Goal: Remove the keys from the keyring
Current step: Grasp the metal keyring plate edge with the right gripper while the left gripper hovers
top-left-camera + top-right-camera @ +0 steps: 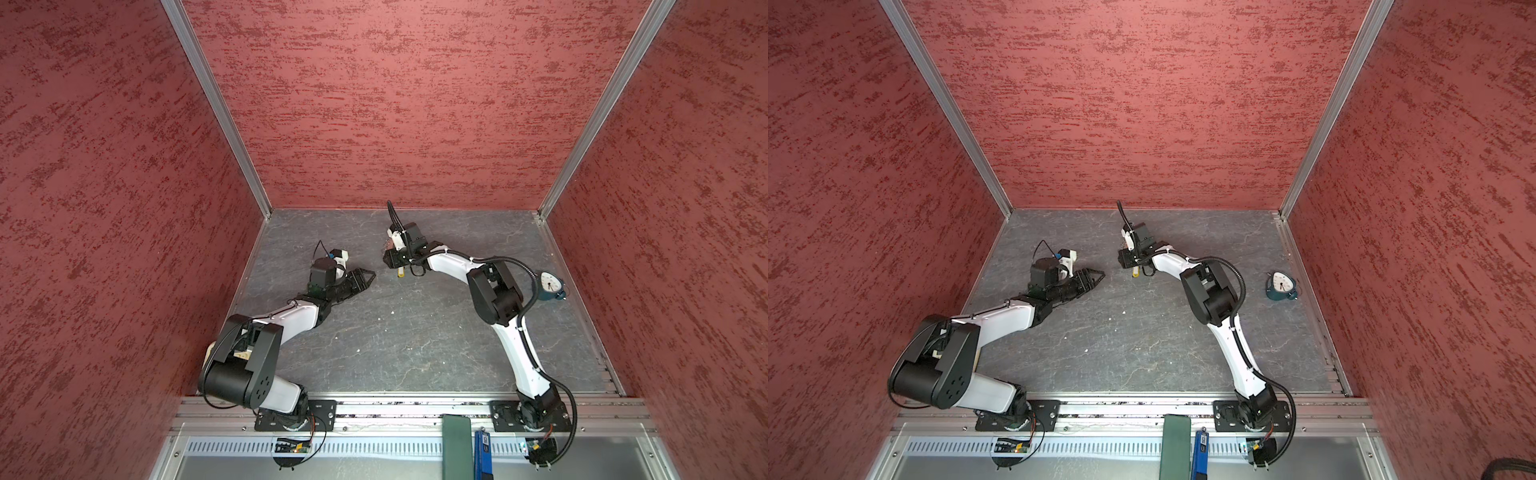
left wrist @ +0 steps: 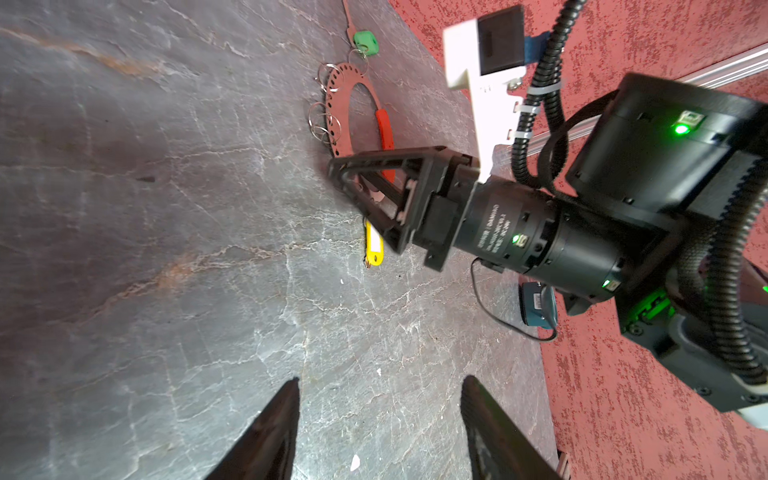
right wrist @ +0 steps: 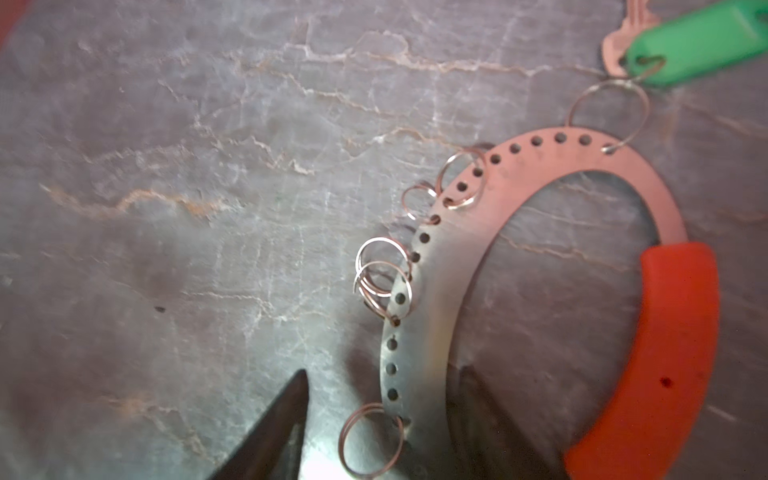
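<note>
In both top views the right jaws point down at the dark stone-patterned surface (image 1: 415, 332), with a yellow oblong plastic key tag (image 1: 401, 272) just beside them; the left jaws lie well apart from it.

The left wrist view shows the left jaws open and empty, aimed toward the flat perforated metal keyring with a red sleeve (image 2: 332, 95).

In the right wrist view the right jaws stand open astride the keyring's band, clamping nothing. The green oblong plastic key tag (image 3: 698, 41) hangs from a ring at the band's far end, pointing away. The right arm is nearer.
</note>
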`<state>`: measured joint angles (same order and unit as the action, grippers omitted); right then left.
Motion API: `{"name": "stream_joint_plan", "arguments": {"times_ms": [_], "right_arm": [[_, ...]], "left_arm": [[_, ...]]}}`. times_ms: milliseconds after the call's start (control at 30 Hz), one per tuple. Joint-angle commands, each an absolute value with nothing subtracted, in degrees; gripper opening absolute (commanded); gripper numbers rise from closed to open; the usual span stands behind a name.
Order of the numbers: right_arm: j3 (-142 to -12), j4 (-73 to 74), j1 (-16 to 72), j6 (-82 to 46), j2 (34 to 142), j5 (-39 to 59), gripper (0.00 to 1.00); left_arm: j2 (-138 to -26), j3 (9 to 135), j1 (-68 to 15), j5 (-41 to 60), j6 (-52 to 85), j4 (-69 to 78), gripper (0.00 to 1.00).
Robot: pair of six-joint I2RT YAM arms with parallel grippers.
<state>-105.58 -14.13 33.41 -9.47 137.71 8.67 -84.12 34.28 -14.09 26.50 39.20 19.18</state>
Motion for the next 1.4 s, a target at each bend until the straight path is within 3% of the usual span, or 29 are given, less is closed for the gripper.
{"name": "stream_joint_plan", "arguments": {"times_ms": [0,200,567,667,800,900,1067,1367], "right_arm": [[-106.6,-16.2,35.3,-7.7,137.8,-0.4,0.65],[-111.9,-20.2,35.9,-7.1,139.3,-6.7,0.61],[-121.6,-30.5,36.0,-6.4,146.2,-7.0,0.53],[-122.4,-31.9,36.1,-6.0,146.8,-6.9,0.46],[-121.8,-32.3,36.3,-5.6,146.2,-6.4,0.3],[-117.2,-28.4,36.3,-5.8,143.3,-5.4,0.2],[-104.1,-17.0,36.3,-6.0,134.2,-1.5,0.14],[-85.4,-2.3,36.2,-7.5,121.2,7.8,0.15]], "left_arm": [[-84.7,35.2,-13.8,27.5,39.6,21.0,0.63],[-84.8,35.2,-13.7,27.8,39.7,21.0,0.63],[-84.2,35.1,-13.5,27.7,39.7,20.8,0.63],[-84.1,35.0,-13.5,27.7,39.7,20.8,0.63],[-83.9,35.1,-13.5,27.8,39.6,20.7,0.63],[-83.6,35.0,-13.3,27.8,39.4,20.7,0.63],[-83.1,34.9,-13.4,28.4,39.4,20.7,0.64],[-84.2,34.2,-13.7,34.8,43.6,29.4,0.66]]}}
